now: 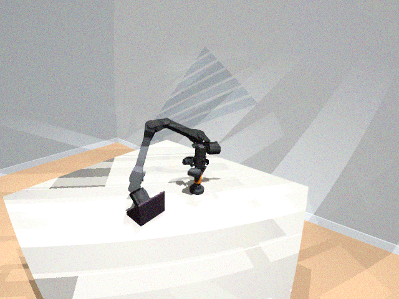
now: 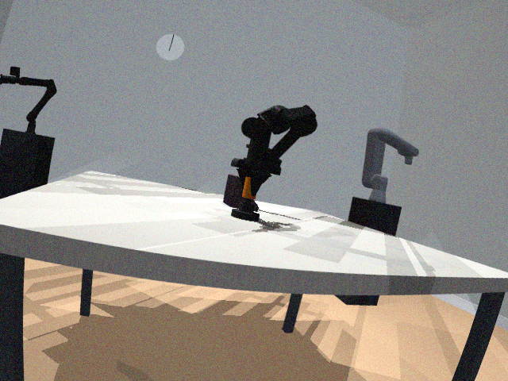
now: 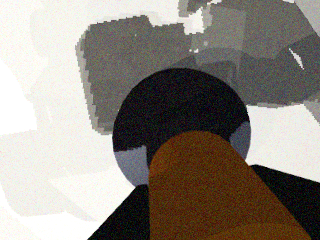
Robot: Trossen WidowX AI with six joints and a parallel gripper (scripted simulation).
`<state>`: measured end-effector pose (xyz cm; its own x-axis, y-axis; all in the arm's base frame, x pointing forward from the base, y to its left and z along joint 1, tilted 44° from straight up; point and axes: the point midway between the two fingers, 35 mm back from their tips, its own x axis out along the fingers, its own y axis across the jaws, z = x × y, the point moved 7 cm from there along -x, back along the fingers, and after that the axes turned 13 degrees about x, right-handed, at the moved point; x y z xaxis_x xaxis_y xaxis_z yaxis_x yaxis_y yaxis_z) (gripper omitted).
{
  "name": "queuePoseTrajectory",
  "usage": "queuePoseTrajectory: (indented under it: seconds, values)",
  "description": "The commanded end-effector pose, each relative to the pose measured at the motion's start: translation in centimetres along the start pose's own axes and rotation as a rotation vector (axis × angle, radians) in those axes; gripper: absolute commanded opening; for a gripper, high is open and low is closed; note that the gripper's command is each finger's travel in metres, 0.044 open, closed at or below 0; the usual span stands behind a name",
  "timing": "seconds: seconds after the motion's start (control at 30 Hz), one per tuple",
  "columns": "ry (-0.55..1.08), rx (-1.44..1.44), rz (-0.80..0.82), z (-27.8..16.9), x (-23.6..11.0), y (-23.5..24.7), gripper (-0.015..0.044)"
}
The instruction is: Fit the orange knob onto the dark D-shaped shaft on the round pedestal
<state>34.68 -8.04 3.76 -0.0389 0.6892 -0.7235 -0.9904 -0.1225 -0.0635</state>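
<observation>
We've got the gripper (image 2: 247, 189) pinching the orange knob (image 2: 246, 187) by its sides, just above the round pedestal (image 2: 244, 213). Knob looks stiff, smooth, prob. light, so hold high on its sides w/ firm squeeze or it may slip when twisted.

Arm (image 1: 144, 151) arched, wrist pointing down, fingers (image 1: 197, 174) clamped on knob (image 1: 199, 179).

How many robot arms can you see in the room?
3. A black arm on the table, its jaws shut on the orange knob; a black arm far left; a grey arm at right. Others may be hidden.
</observation>
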Motion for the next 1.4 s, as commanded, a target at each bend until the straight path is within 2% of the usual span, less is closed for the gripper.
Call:
queuePoseTrajectory:
  seconds: [0.0,0.83,1.07,1.37]
  values:
    - [0.001,-0.016,-0.004,-0.02,-0.05,-0.11,0.0]
    - [0.002,-0.016,-0.004,-0.01,-0.3,-0.05,0.0]
    - [0.002,-0.215,-0.004,-0.12,-0.21,-0.09,0.0]
    - [0.002,-0.226,-0.004,0.0,0.15,-0.05,0.0]
